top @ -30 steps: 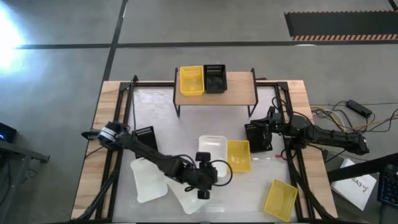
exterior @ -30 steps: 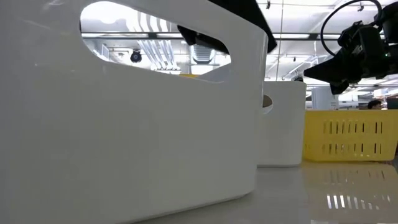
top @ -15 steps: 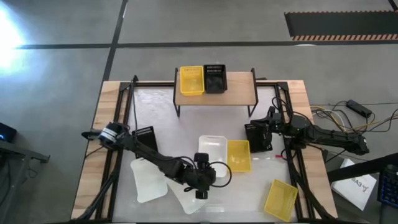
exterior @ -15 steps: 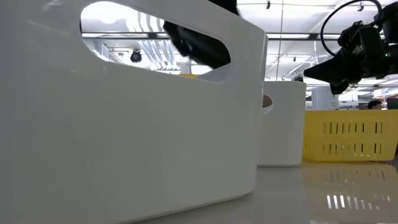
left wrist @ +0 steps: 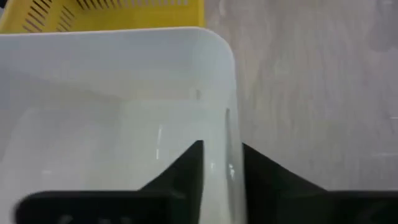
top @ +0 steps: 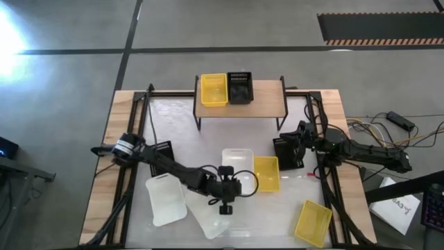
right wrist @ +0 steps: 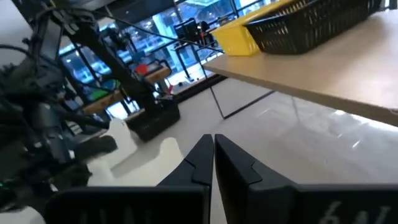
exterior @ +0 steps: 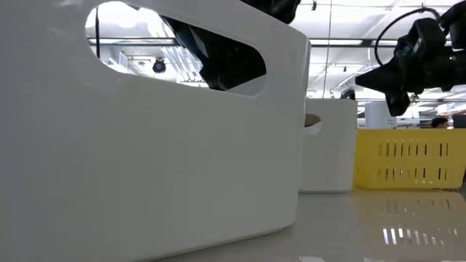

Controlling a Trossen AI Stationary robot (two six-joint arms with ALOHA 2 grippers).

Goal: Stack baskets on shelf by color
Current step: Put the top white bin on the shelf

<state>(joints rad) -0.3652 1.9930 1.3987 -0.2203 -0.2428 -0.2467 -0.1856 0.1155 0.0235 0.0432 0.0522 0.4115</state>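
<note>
The shelf [top: 263,104] stands at the far middle, with a yellow basket [top: 214,90] and a black basket [top: 240,87] side by side on its top. My left gripper [top: 225,201] is at the middle white basket, behind the one that fills the low view [exterior: 145,145], and is shut on its wall. A yellow basket [top: 266,173] sits just beside it. My right gripper [right wrist: 213,155] hovers shut over a black basket [top: 286,154] at the right and holds nothing. My left gripper has the white basket's upright wall [left wrist: 229,143] between its two fingers, close to a rounded corner. One finger [left wrist: 193,165] is inside the basket and the other is outside. The fingers come from above, pointing down. The basket's bottom rests on the table.
A third white basket [top: 165,200] lies at the near left, a black basket [top: 161,148] lies by the left arm, and a yellow basket [top: 312,223] lies at the near right. Black rails [top: 142,125] run along the table's left and right sides.
My left gripper has come down at the middle white basket and gone a little toward the far edge. In the low view that basket has shifted slightly.
</note>
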